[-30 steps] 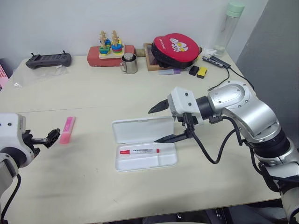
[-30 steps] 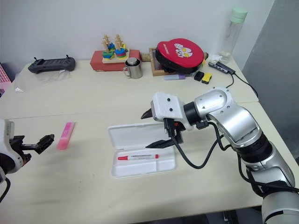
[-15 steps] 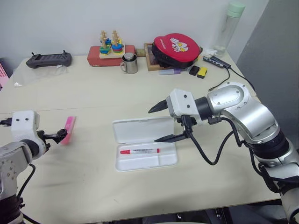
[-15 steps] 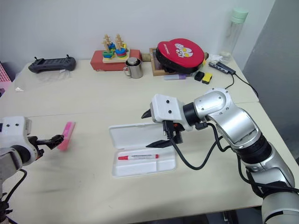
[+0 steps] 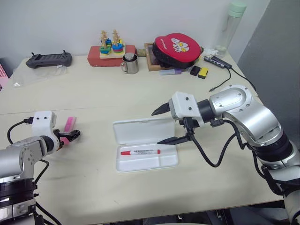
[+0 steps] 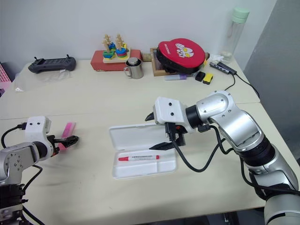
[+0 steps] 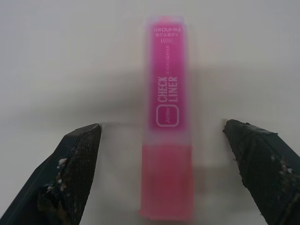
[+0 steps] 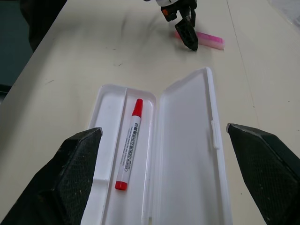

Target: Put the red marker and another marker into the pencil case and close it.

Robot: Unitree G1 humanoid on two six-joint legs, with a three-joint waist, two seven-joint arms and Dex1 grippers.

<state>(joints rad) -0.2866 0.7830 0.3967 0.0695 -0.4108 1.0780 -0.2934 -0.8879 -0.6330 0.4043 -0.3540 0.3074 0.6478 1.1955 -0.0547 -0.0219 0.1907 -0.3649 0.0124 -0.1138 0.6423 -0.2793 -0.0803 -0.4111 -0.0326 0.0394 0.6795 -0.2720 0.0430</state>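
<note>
The red marker [image 5: 139, 152] lies in the open pencil case [image 5: 145, 146]; the left tool [image 7: 166, 176], spread wide and empty, straddles the pink highlighter [image 7: 168, 122] on the worktop [image 5: 93, 98], while the right tool [image 5: 161, 125] hangs wide and empty.

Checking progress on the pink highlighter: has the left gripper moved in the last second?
Yes. The left gripper has moved toward the pencil case and now straddles the pink highlighter, open.

Glossy white plastic pencil case [image 5: 145, 150], seemingly.

Bare counter [image 5: 89, 178] lies between the pink highlighter [image 5: 69, 125] at nine o'clock and the open pencil case [image 5: 145, 144]; the right gripper [image 5: 162, 126] hangs over the lid's three o'clock end.
</note>
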